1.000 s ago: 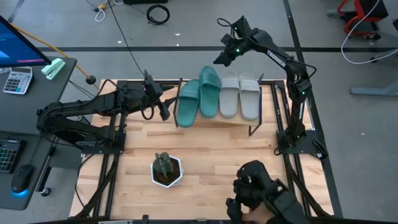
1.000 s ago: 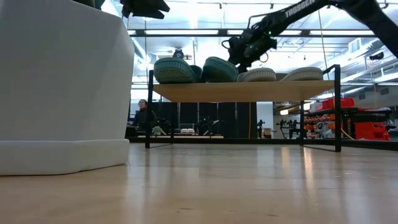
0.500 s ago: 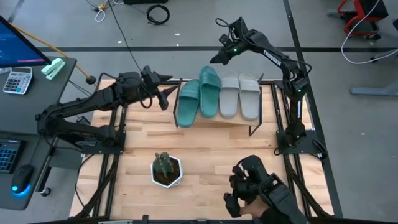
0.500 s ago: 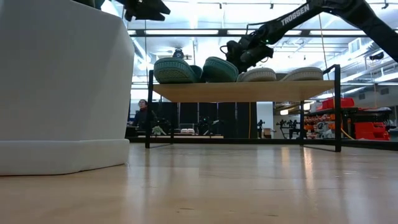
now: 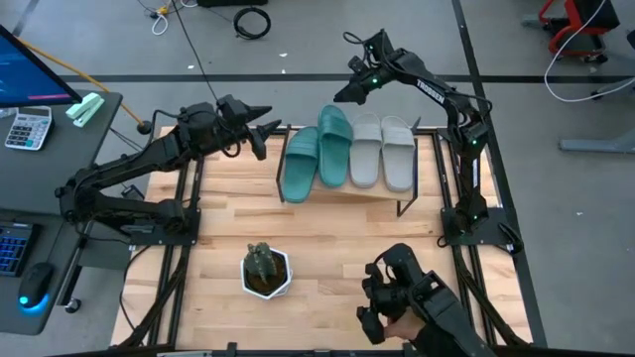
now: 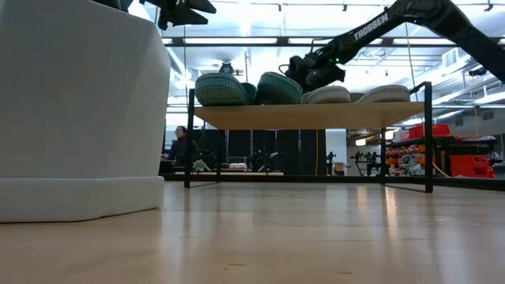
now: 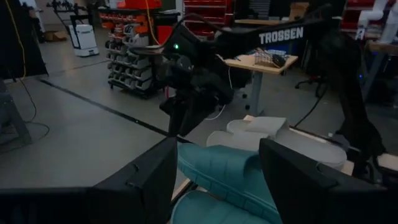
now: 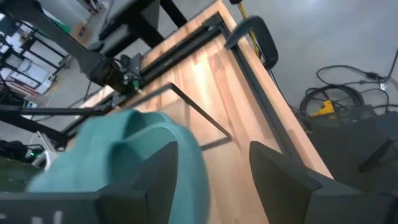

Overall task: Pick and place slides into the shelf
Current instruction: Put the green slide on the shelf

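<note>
With all four slides [image 5: 349,149] lying side by side on the shelf [image 5: 342,189], long axes near-to-far, both spread, empty grippers hover clear: left gripper [image 5: 270,127] left of them, right gripper [image 5: 342,95] beyond their far ends.

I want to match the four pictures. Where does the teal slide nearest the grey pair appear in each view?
High view: teal slide second from left on the shelf.
Low view: second hump from left on the plank.
Left wrist view: ribbed teal strap between the hand's dark fingers.
Right wrist view: blurred teal mass near the fingers.
Shared landmark: the right arm's hand, beside this slide's far end.
</note>
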